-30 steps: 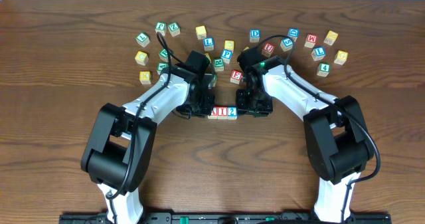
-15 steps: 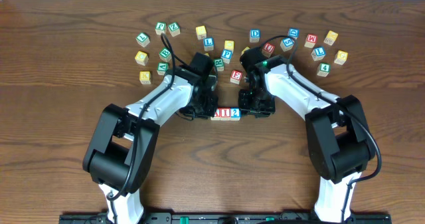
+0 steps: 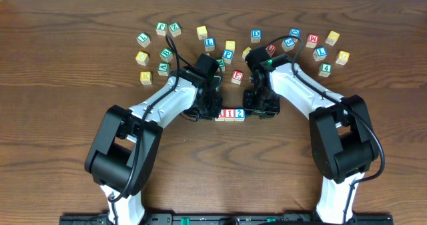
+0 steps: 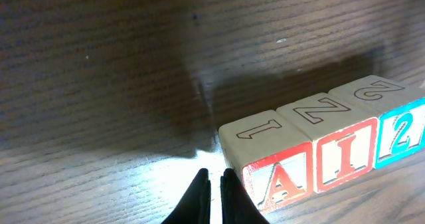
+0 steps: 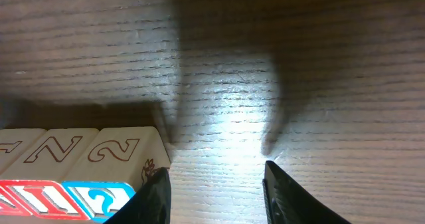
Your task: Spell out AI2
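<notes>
1. The A cube [image 3: 221, 114], the I cube [image 3: 229, 114] and the 2 cube [image 3: 239, 114] are found in one straight row, touching side to side, on the wooden table [image 3: 67, 118] between the two wrists.
2. From the robot's side the row is read as A, I, 2.
3. In the left wrist view the left gripper [image 4: 214, 179] is seen clenched, with nothing held. Its tips are set low over the wood just beside the outer end of the A cube; contact cannot be told.
4. In the right wrist view the right gripper [image 5: 216, 171] is seen released, with only bare wood between its spread fingers. One finger [image 5: 156, 194] is placed just beside the outer end of the 2 cube.
5. Other lettered cubes [image 3: 202, 32] are scattered along the far side, apart from the row.
</notes>
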Controlling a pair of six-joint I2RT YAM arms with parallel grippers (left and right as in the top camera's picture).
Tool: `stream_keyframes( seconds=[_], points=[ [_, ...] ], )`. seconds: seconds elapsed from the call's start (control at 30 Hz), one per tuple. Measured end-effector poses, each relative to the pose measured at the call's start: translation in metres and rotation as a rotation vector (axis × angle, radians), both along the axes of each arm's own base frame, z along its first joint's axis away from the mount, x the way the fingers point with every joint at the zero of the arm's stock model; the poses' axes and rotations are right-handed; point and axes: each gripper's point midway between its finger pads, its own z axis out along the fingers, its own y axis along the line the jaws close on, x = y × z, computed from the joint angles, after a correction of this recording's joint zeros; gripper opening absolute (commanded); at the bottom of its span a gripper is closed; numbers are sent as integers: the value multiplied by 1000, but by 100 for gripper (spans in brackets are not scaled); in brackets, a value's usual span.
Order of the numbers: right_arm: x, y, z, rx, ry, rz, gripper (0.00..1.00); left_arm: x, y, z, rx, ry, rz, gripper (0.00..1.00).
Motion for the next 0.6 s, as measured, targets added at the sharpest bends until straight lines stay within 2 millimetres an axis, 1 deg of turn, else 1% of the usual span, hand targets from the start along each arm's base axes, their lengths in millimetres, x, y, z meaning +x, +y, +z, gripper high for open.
stream_keyframes(
  seconds=[0.23,0.6],
  points=[
    [0,0,0,0,0,0,41,0,0,0,0,0,1,8],
    [0,-1,0,0,1,-2,37,0,0,0,0,1,1,8]
  ],
)
